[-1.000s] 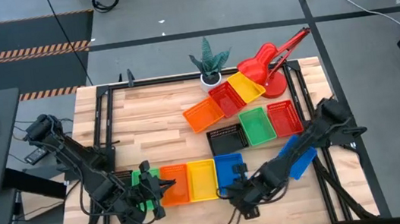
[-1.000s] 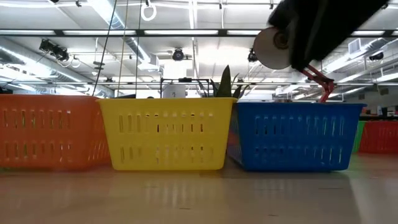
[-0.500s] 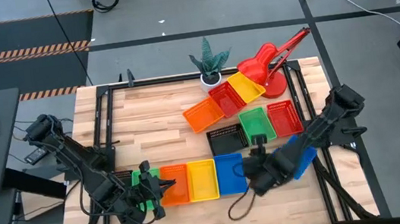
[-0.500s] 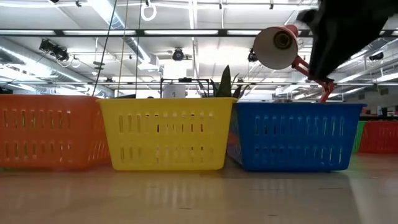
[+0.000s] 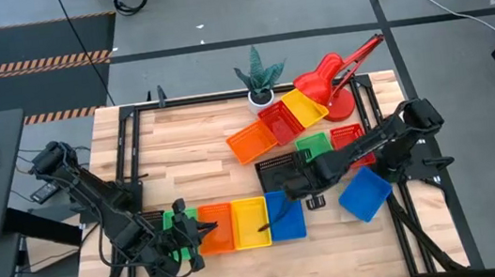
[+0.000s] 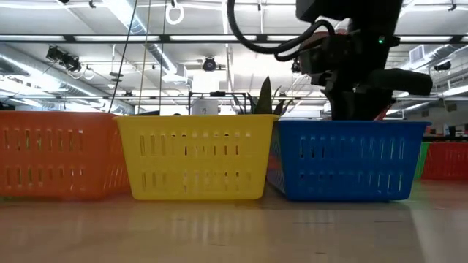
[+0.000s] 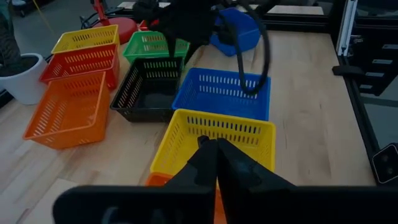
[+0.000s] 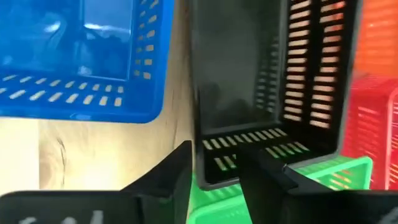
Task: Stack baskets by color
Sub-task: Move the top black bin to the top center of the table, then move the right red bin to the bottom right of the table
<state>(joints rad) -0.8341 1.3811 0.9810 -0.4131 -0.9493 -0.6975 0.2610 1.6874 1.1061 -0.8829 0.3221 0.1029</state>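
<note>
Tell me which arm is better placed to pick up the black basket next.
Right. Its end effector is open at the black basket, straddling its wall in the wrist view. The left end effector sits shut by the front row.

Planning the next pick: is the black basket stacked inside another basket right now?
No, the black basket sits alone on the table, beside the blue basket, empty inside.

Wooden table (image 5: 193,155) with coloured baskets (image 5: 250,223), potted plant (image 5: 260,78), red lamp (image 5: 334,76).
</note>
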